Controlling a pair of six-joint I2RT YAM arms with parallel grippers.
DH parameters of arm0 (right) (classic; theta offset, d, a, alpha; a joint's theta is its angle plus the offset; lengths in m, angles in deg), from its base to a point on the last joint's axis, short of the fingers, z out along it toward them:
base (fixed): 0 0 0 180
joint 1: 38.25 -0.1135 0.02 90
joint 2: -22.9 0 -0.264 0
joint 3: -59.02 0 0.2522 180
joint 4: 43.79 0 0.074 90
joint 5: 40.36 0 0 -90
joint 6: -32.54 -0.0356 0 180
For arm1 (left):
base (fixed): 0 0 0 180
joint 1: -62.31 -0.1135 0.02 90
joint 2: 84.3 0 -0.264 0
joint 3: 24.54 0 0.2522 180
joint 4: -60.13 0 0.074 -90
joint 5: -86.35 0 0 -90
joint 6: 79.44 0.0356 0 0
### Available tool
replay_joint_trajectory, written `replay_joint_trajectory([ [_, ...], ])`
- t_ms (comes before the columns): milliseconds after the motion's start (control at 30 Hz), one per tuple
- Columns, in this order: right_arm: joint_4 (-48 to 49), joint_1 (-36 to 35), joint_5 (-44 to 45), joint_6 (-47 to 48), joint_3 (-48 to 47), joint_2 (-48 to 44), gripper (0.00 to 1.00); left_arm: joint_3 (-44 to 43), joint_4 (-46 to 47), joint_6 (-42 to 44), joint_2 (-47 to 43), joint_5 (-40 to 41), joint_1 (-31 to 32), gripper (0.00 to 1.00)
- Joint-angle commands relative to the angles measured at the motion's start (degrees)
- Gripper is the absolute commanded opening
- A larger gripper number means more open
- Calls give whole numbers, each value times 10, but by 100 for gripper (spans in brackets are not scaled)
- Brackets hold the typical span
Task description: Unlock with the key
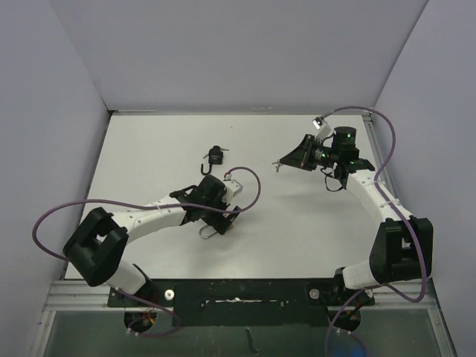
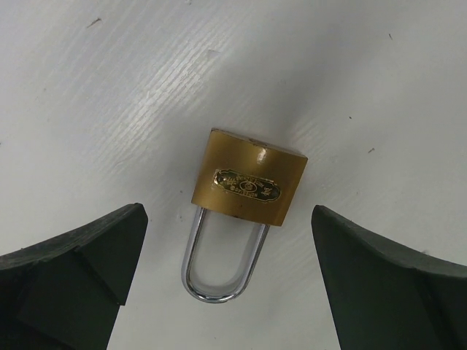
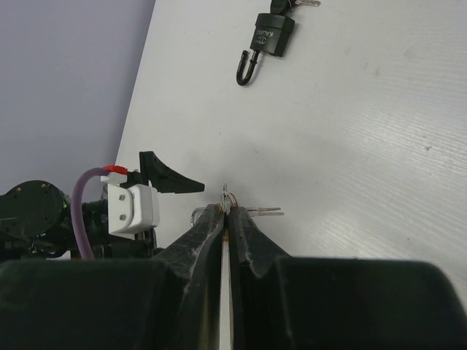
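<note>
A brass padlock lies flat on the white table, and its steel shackle is seated in the body and points toward the camera. My left gripper hovers over it, open wide, with a dark finger on each side and neither touching the lock. In the top view the padlock shows just below the left gripper. My right gripper is shut on a key. A ring with spare keys hangs from it. The right gripper is held above the table, right of the padlock.
A black padlock with a key in it lies toward the back of the table, also seen as the black padlock in the right wrist view. Grey walls enclose the table on three sides. A purple cable loops by the left wrist.
</note>
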Motion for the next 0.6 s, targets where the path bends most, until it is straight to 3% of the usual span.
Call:
replay_joint_trajectory([
  [0,30,4,-15,1,-12,-6,0,-39,11,13,28,13,9,98],
  [567,29,6,-16,-1,-13,-5,0,-91,-43,8,94,38,20,98],
])
